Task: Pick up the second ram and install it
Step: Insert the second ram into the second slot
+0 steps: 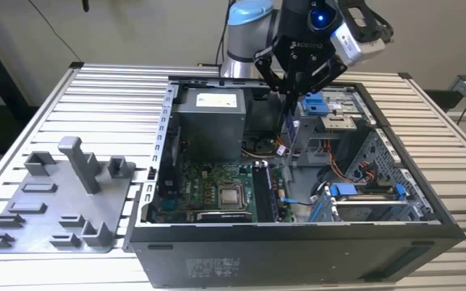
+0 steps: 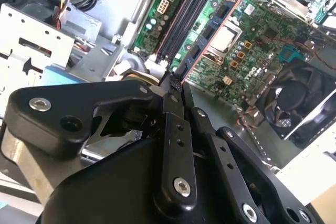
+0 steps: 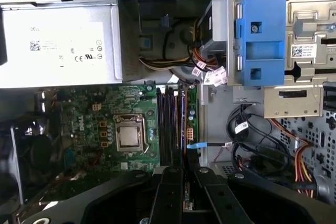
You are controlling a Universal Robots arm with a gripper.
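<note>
Above the open computer case [image 1: 298, 233], near the top middle of the exterior view, you see the claw [image 1: 296, 91] closed on the second ram [image 1: 292, 130], which hangs upright over the motherboard [image 1: 209, 194] slots.

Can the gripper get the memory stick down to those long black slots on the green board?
Probably yes. The gripper is shut on the second ram, held on edge above the open case. In the first wrist view the slots lie straight ahead with nothing over them; cables sit off to the side.
</note>
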